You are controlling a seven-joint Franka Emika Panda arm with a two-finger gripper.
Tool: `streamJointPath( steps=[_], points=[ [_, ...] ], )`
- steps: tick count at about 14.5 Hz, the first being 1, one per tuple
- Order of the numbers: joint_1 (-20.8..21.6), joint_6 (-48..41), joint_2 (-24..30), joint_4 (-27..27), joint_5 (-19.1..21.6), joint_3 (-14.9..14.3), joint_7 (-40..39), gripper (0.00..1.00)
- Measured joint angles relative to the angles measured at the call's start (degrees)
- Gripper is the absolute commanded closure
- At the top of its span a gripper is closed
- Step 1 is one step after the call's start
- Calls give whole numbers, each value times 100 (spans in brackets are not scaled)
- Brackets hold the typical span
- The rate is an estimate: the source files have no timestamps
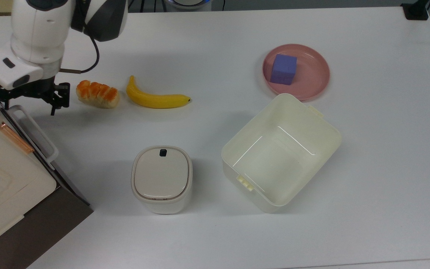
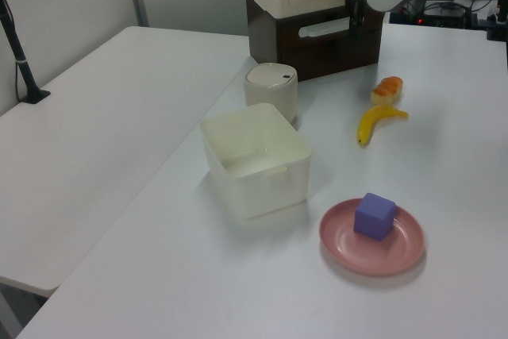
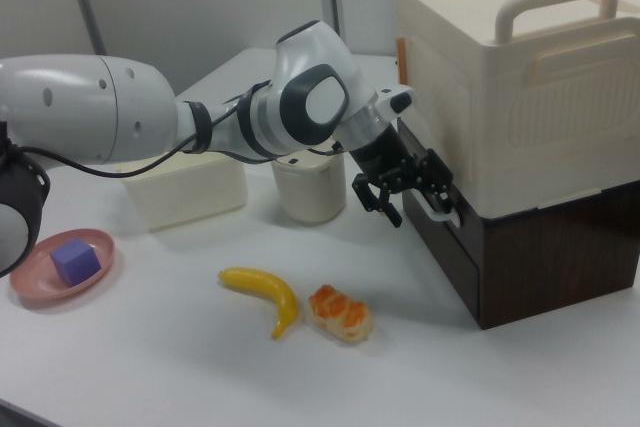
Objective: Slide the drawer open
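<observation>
- Top view crops the dark brown cabinet [image 1: 32,231] and cream box [image 1: 2,179] at the tabletop's [image 1: 215,45] lower-left corner; the drawer [image 3: 437,230] sits shut at the cabinet's top, its white handle [image 1: 36,132] facing the open tabletop.
- Gripper [image 1: 26,102], fingers apart, hangs at the handle's far end, holding nothing.
- Bread roll and banana [image 1: 157,98] lie just beside.
</observation>
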State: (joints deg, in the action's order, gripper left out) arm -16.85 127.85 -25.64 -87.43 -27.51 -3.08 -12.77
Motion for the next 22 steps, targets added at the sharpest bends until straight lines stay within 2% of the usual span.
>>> streamJointPath(
  steps=[22],
  points=[
    [43, 89, -181, 60, -154, 45, 622, 0]
  ],
)
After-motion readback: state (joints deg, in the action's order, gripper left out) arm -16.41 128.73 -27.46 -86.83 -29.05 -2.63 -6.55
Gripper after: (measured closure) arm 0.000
